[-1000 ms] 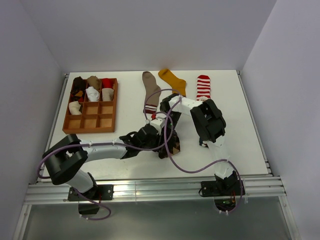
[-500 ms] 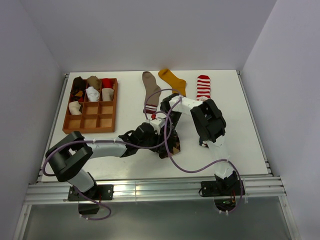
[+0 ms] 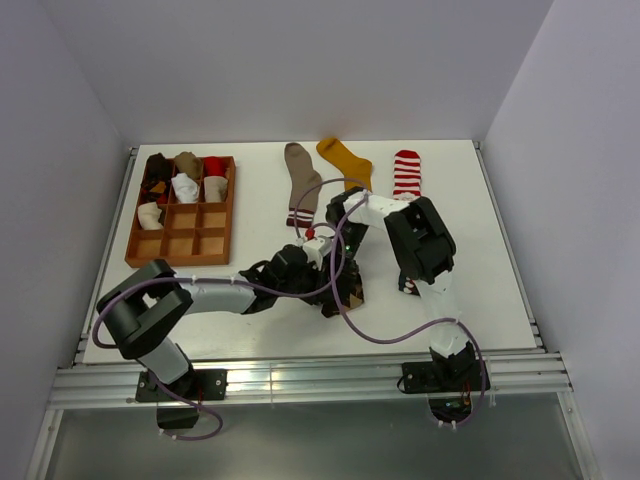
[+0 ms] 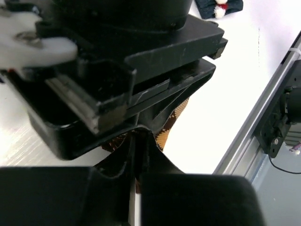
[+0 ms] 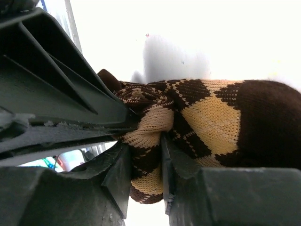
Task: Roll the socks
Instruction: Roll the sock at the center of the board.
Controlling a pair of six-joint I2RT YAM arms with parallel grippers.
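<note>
The brown argyle sock (image 5: 211, 117) lies partly rolled near the middle front of the table (image 3: 250, 215), mostly hidden under both grippers in the top view (image 3: 353, 293). My right gripper (image 5: 146, 157) is shut on the bunched end of this sock. My left gripper (image 4: 138, 137) meets it from the other side, with its jaws pressed together on a thin fold of the same sock (image 4: 173, 120). At the back lie a taupe sock (image 3: 300, 180), a mustard sock (image 3: 345, 160) and a red-white striped sock (image 3: 406, 175), all flat.
A wooden grid tray (image 3: 200, 245) with several rolled socks in its back cells stands at the left. A navy sock with a cartoon figure (image 4: 218, 5) lies just right of the grippers. The metal rail (image 3: 300, 375) runs along the table's front edge.
My left gripper's jaws have closed from half apart to pressed together at the argyle sock. The right arm has shifted slightly, still holding the sock.
</note>
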